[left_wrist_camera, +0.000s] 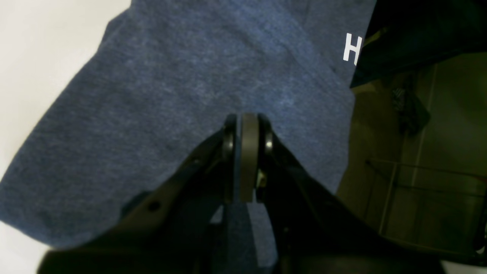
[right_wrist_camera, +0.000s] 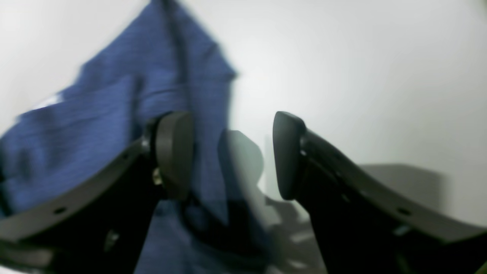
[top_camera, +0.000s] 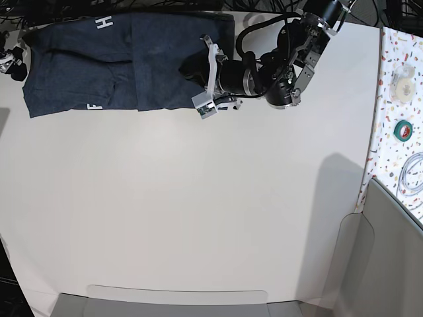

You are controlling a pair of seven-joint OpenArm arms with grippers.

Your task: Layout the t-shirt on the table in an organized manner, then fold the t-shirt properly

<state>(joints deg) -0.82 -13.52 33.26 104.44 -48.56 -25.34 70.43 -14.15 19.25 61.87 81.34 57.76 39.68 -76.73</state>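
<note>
The dark navy t-shirt (top_camera: 119,63) lies spread along the far left of the white table (top_camera: 198,198), one white letter (top_camera: 104,23) near its far edge and one at its near edge. My left gripper (top_camera: 195,74) reaches in from the right and is shut in the air above the shirt's right part. In the left wrist view its jaws (left_wrist_camera: 249,125) are pressed together above the blue cloth (left_wrist_camera: 171,95). My right gripper (right_wrist_camera: 232,156) is open well above the table at the shirt's left end. One finger (right_wrist_camera: 175,152) is over the cloth (right_wrist_camera: 114,114), the other over bare table. That view is blurred.
A speckled strip (top_camera: 396,39) runs down the right side and carries tape rolls (top_camera: 403,72), a green roll (top_camera: 403,129) and a coiled cable (top_camera: 413,178). Past the table's far edge is the floor (left_wrist_camera: 437,152). Grey panels (top_camera: 370,264) stand at the near right corner.
</note>
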